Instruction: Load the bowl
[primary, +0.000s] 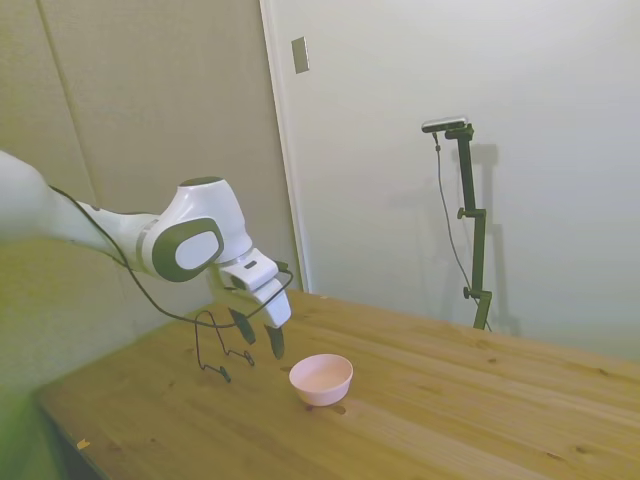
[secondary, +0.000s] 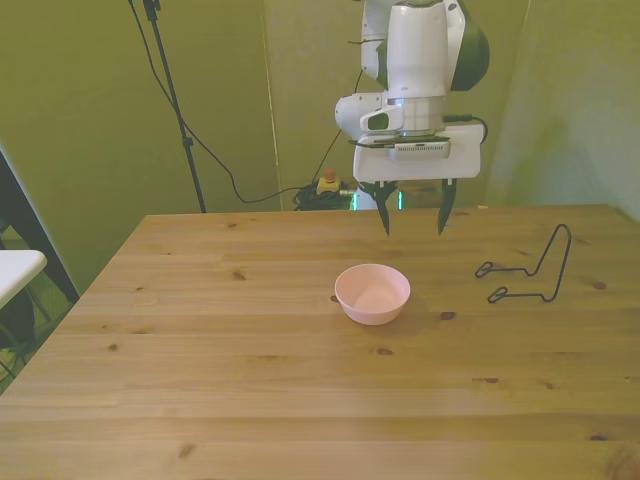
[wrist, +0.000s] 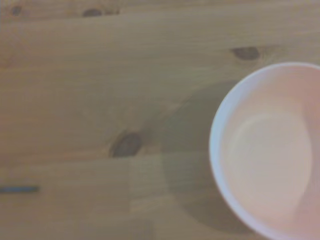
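- The table (secondary: 200, 380) is bare wood planks with dark knots; its near part in the front view carries nothing.
- The bowl (secondary: 372, 293) sits upright on the table near the middle, pale pink and with nothing in it. In the side view it (primary: 321, 379) rests alone, touched by nothing. The wrist view shows its rim and hollow inside (wrist: 270, 155), blurred, with a knot in the wood beside it.
- The rack (secondary: 530, 268), thin black wire, stands on the table toward the front view's right, well apart from the bowl.
- The gripper (secondary: 412, 212) hangs in the air behind the bowl and above it, fingers pointing down. The two dark fingers are spread wide, about as far apart as the bowl is wide. They hold nothing and touch nothing.
- In the side view the gripper (primary: 261, 335) is tilted, near the bowl but clear of it, with the rack showing behind it.
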